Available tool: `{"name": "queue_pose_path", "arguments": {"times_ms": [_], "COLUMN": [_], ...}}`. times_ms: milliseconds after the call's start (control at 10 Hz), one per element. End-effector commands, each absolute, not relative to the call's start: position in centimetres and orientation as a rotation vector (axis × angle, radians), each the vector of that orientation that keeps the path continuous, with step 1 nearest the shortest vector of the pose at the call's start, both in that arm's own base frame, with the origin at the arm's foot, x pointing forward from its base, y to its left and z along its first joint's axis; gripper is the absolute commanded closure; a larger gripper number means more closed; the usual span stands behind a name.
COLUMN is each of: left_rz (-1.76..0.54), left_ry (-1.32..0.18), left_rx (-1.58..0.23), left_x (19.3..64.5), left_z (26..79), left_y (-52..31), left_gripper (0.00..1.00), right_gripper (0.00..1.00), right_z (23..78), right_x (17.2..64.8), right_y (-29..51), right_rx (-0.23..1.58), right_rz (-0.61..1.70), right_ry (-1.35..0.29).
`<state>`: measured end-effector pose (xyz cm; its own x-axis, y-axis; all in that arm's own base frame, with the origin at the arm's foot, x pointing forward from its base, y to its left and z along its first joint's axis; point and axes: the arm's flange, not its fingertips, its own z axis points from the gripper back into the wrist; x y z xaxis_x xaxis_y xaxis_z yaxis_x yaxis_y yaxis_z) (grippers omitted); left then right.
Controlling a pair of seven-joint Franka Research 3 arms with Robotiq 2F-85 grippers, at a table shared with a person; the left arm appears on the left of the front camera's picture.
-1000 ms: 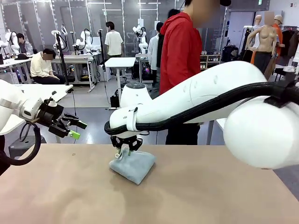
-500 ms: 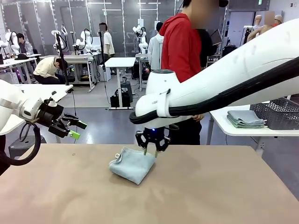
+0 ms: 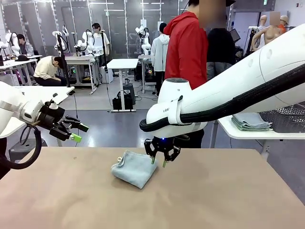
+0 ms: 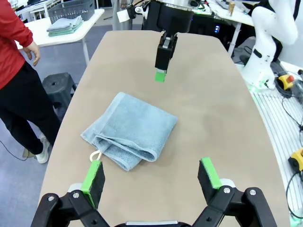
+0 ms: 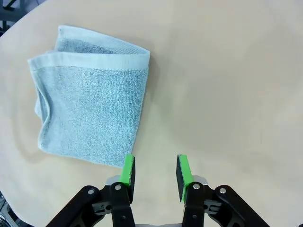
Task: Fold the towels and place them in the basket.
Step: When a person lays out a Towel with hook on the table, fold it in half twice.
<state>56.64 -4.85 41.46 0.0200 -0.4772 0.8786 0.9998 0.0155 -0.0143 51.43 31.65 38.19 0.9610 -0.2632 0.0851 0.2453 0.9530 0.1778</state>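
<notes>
**Status: one folded towel on the counter, both jaws empty**

The tan counter carries a single item. My right arm reaches across it from the right. A person in a red top stands at the far side. Beyond the far right corner, a white side counter holds the dark wire basket, with a stack of folded towels just beside it, not inside.

The grey-blue towel lies folded near the counter's middle, its white loop tag showing at one corner.

My right gripper hangs just beside the towel's edge, jaws partly spread, nothing between them. My left gripper is held above the counter's left end, jaws spread wide and empty.
</notes>
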Motion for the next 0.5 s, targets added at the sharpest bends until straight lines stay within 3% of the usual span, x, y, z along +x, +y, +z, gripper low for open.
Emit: {"name": "queue_pose_path", "arguments": {"times_ms": [0, 100, 400], "left_rz": [-1.37, -1.37, -1.37], "left_ry": [-0.819, -0.819, -0.819], "left_rx": [-0.84, -0.84, -0.84], "left_x": [56.6, 56.6, 56.6], "left_z": [41.7, 41.7, 41.7], "left_y": [-4.9, -4.9, -4.9], "left_gripper": [0.0, 0.0, 0.0], "right_gripper": [0.54, 0.34, 0.34], "right_z": [36.7, 35.6, 32.6], "right_x": [51.4, 51.5, 51.8], "right_y": [31.8, 32.2, 32.9], "right_rx": [0.178, 0.195, 0.281], "right_rz": [-0.26, -0.294, -0.355], "right_ry": [-0.188, -0.213, -0.28]}}
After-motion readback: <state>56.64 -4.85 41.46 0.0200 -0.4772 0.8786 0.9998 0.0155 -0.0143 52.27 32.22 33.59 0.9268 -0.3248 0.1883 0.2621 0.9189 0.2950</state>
